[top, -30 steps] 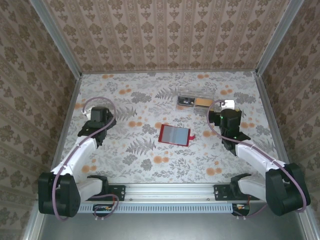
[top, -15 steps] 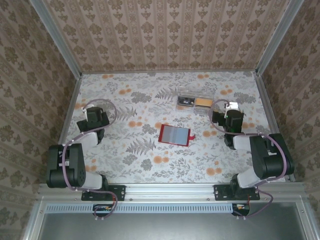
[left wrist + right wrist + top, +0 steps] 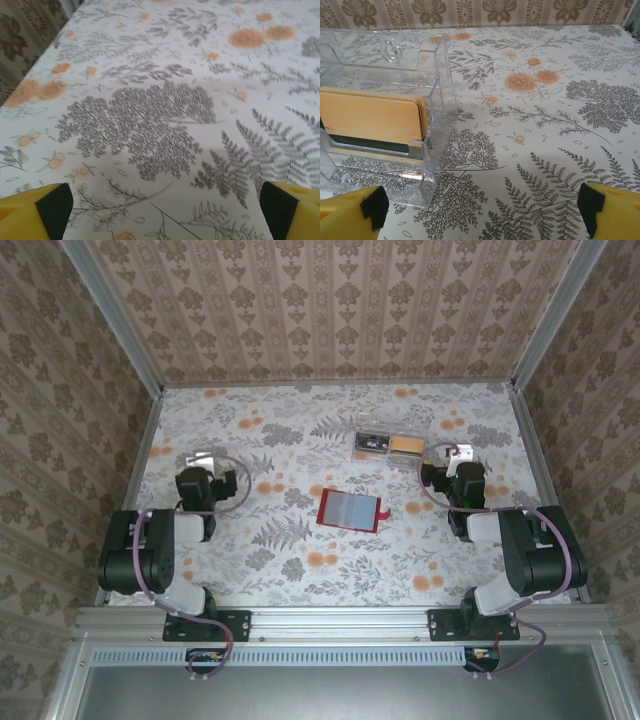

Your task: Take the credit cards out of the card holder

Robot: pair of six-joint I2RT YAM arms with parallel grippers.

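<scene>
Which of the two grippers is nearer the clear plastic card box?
The right gripper: the clear plastic card box sits just ahead of it. The left gripper lies to the left of the open red card holder.

Clear box (image 3: 392,446) behind/right of card holder (image 3: 349,510)

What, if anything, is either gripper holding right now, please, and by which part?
Nothing is held. The left gripper and the right gripper are both open with nothing between their fingers; the card holder lies untouched.

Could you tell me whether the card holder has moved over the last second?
No. The card holder lies in the same place, just as far from the clear box.
</scene>
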